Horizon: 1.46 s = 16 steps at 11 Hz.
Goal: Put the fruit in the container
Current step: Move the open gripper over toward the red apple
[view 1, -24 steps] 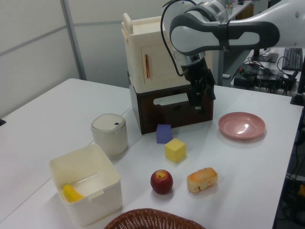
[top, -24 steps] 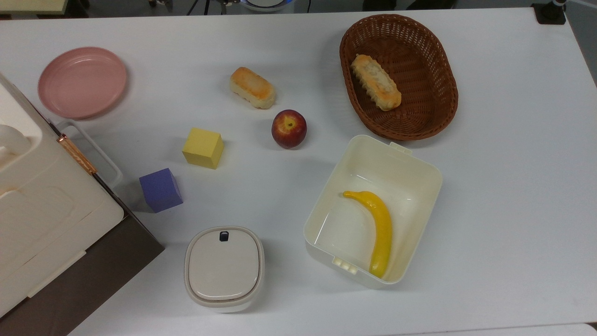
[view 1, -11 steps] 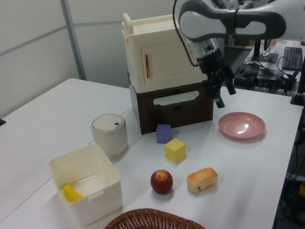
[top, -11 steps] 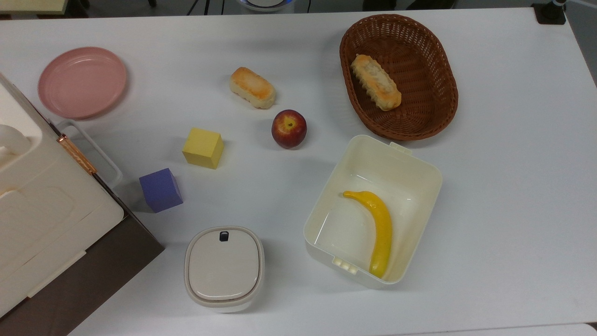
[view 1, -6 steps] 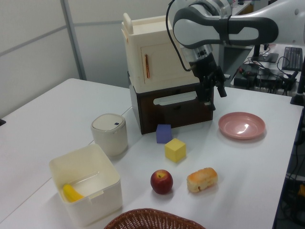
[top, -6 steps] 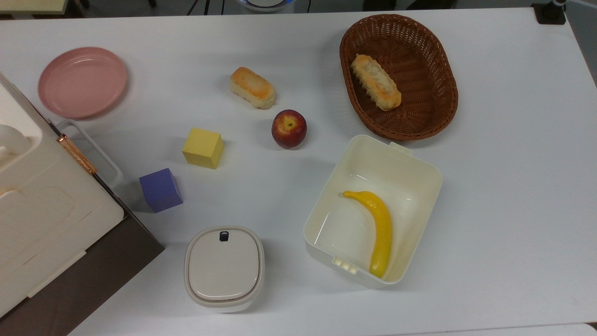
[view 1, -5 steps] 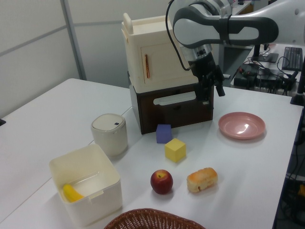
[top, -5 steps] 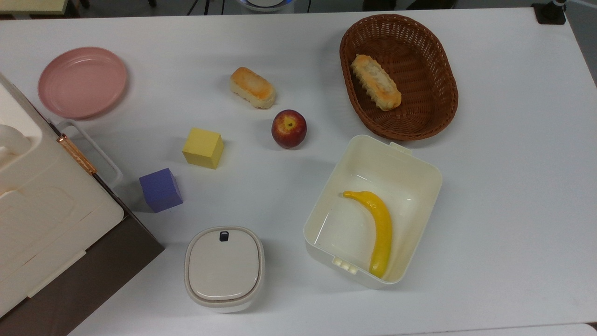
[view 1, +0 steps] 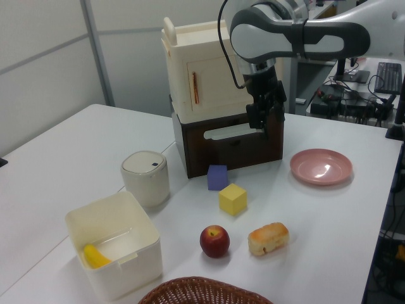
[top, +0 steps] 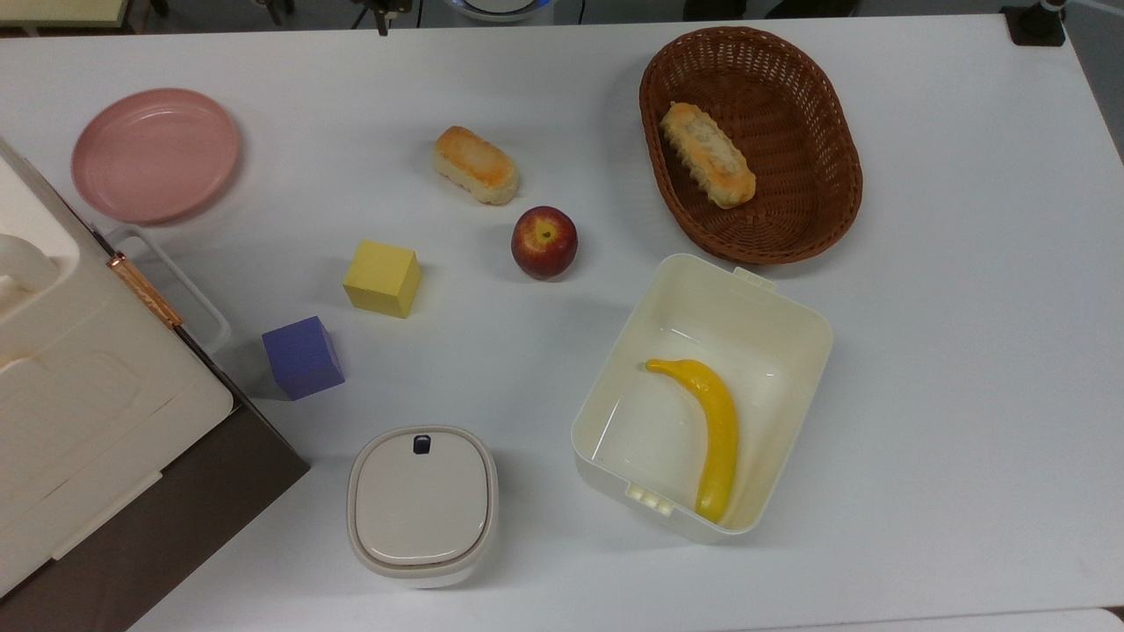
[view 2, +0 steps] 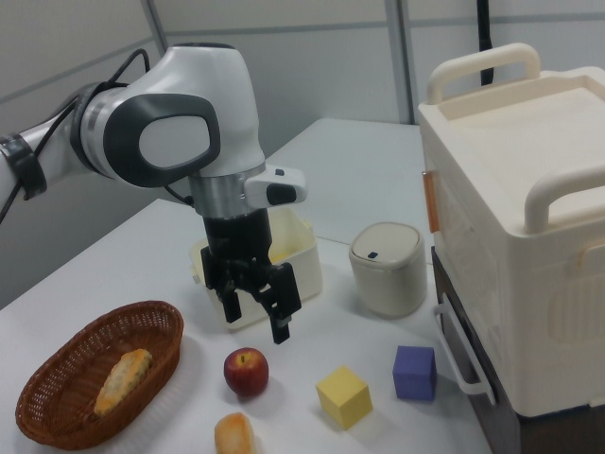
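Pink plate [top: 154, 154] sits at the top view's far left, then the yellow cube [top: 383, 278] and purple cube [top: 303, 357], the lidded grey-white box [top: 422, 505], a bread roll [top: 475, 165], and then the target: the apple [top: 544, 242], resting on the white table [top: 966, 351] stem dimple up, untouched. Further right, the cream container [top: 795, 316] stands open just beside the apple, a banana [top: 713, 430] lying along one side of its floor; the wicker basket [top: 825, 202] with a second roll is beyond its far edge. The hand [view 2: 257, 307] hangs in the air off the table, empty, fingers parted a moderate gap in the right view, pointing down; in the left view it [view 1: 259, 115] is in front of the cabinet [view 1: 218, 111], well apart from the apple. Step in hand, as I read it: approach for the pick. Advice: travel over above the apple first, then descend straight; open wider than the apple's widest girth before going down. Close across the middle of the ball, not the crown, or it squirts out and rolls. Roll and yellow cube are near, so orient the fingers to drop into free space between them. For the drop, aim at the container's bare half, clear of the banana, and lift above the wall before crossing.
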Each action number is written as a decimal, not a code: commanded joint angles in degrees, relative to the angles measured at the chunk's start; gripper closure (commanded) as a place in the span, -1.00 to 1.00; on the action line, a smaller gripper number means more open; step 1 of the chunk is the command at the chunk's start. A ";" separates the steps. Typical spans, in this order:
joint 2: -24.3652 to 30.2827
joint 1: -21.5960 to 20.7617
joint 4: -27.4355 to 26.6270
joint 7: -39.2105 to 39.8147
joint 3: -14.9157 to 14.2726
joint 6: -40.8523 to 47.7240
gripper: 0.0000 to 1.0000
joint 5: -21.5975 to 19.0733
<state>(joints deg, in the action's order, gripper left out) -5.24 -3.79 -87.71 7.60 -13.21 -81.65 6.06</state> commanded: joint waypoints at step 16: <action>0.06 2.03 -0.36 -0.40 -0.85 -9.58 -1.00 0.53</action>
<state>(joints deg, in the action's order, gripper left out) -5.35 -1.55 -87.26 7.38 -13.97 -89.61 6.11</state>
